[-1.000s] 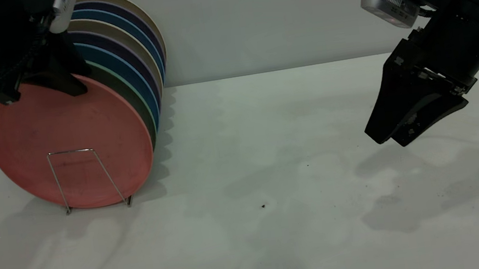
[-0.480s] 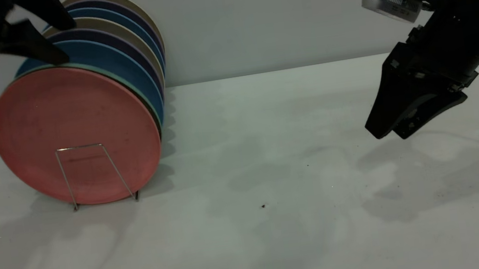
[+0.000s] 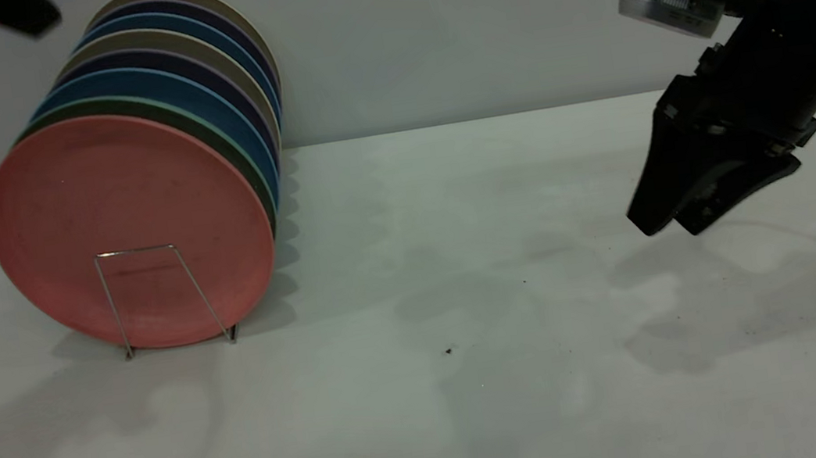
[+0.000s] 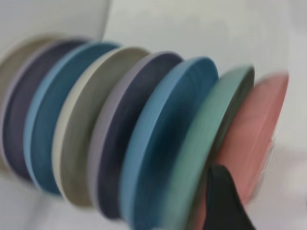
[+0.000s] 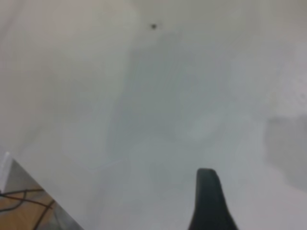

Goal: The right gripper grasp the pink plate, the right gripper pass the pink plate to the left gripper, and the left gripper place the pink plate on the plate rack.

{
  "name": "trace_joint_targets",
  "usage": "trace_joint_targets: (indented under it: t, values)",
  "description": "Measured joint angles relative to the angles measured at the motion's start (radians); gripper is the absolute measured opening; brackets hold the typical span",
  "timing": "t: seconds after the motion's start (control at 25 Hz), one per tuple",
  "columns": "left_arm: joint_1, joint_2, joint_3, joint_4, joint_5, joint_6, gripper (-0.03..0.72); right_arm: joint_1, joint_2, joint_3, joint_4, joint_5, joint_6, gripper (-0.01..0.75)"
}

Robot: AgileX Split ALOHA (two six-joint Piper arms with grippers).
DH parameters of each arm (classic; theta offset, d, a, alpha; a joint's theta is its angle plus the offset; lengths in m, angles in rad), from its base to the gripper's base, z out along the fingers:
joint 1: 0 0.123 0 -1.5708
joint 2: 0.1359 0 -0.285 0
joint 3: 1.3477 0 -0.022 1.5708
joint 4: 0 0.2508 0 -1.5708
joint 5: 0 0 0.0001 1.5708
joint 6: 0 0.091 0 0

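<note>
Standing upright in the plate rack [image 3: 163, 297] at far left, the pink plate [image 3: 128, 230] is seen released, below the left gripper [image 3: 5, 12], whose grip cannot be told.

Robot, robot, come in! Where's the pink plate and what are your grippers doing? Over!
Pink plate upright in the plate rack, frontmost of the stack. Left gripper high above the stack, holding nothing. Right gripper hovering over the table, empty. Nothing in the way.

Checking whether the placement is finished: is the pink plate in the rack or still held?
In the rack. The pink plate stands on edge behind the plate rack front loop; the left gripper is clear above it.
</note>
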Motion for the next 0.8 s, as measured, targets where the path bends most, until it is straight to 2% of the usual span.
trace_joint_targets:
  t: [0.12,0.2,0.32,0.4,0.48,0.56,0.68,0.8]
  values:
    - [0.000,-0.042,0.000,0.063,0.020,-0.420,0.423,0.000,0.000,-0.024,-0.124,0.016,0.127,0.525]
    - [0.000,-0.063,0.000,0.145,0.077,-0.723,0.414,0.000,0.000,-0.063,-0.243,0.074,0.245,0.525]
    - [0.000,-0.075,0.000,0.322,0.218,-1.056,0.408,0.000,0.000,-0.142,-0.437,0.186,0.435,0.525]
    - [0.000,-0.075,0.000,0.455,0.318,-1.191,0.407,-0.001,0.000,-0.193,-0.535,0.258,0.547,0.524]
    - [0.001,-0.075,0.000,0.551,0.392,-1.270,0.406,-0.002,0.000,-0.227,-0.612,0.320,0.622,0.524]
    - [0.002,-0.075,0.000,0.598,0.462,-1.296,0.406,-0.002,-0.002,-0.244,-0.665,0.335,0.677,0.524]
    - [0.002,-0.084,0.011,0.601,0.466,-1.303,0.406,-0.002,-0.031,-0.229,-0.693,0.341,0.728,0.523]
    - [0.002,-0.133,0.092,0.600,0.466,-1.303,0.406,-0.002,-0.101,-0.174,-0.696,0.343,0.741,0.523]
